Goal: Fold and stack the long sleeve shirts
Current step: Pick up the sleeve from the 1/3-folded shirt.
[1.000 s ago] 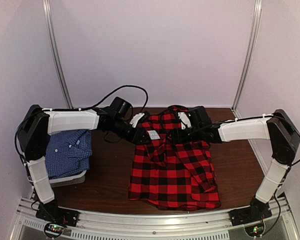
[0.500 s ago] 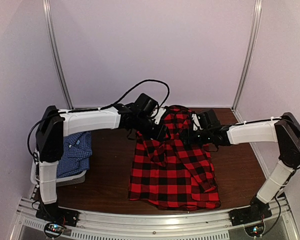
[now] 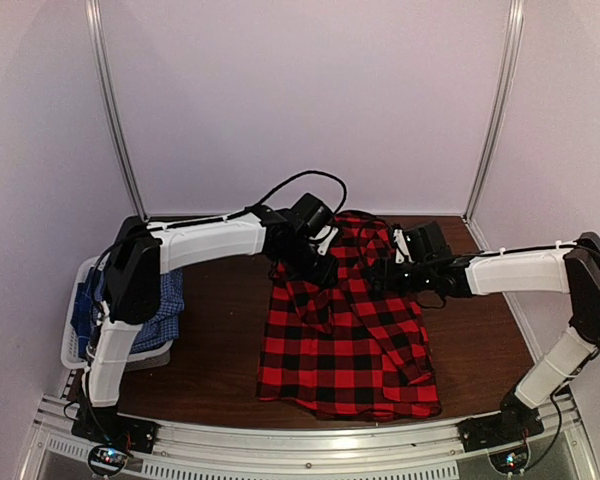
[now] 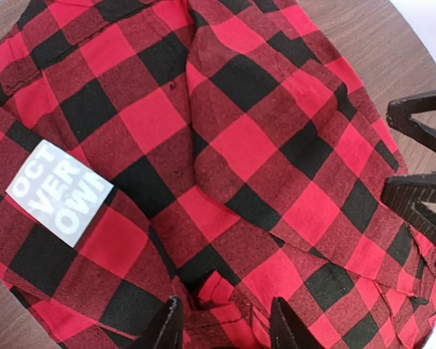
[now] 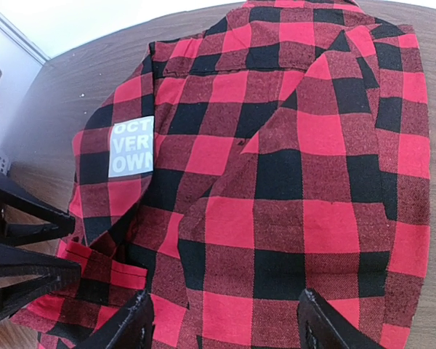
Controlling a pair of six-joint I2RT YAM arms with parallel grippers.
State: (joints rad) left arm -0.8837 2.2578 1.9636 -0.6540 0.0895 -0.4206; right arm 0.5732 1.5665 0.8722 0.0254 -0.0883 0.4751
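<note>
Red plaid shirt, long axis near-to-far, collar at far end

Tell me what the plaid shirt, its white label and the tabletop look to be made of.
Plaid shirt: soft woven cloth, probably brushed flannel; matte, slightly fuzzy weave that creases into folds. White label: seemingly a thin fabric tag, flat, with faint printed letters. Tabletop: dark brown wood or wood-look laminate, smooth with faint sheen; which, I cannot tell.

Soft, matt woven-cloth plaid shirt on smooth, dark wood table.
</note>
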